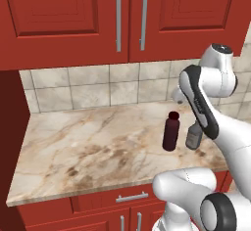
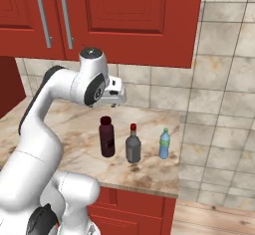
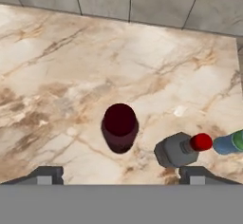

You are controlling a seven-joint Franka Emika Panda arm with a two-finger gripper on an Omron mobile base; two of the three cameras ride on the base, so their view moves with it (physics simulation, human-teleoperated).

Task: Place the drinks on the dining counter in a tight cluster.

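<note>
Standing in a short row near the right end of the marbled counter [image 2: 60, 129] under the red cabinets are the three drinks: the dark maroon bottle [image 2: 107, 137] on the left, the grey bottle with the red cap [image 2: 133, 144] just beside it, and the slim blue water bottle [image 2: 164, 143] farthest right. None is on the dining counter yet. The gripper [image 3: 121, 175] hangs above them with its jaws spread wide and nothing between them, the maroon bottle roughly centred under it in the hand view. To take it cleanly, I judge the hand should drop straight down, keep the right finger off the close grey neighbour, and close low on the body, not the cap.
</note>
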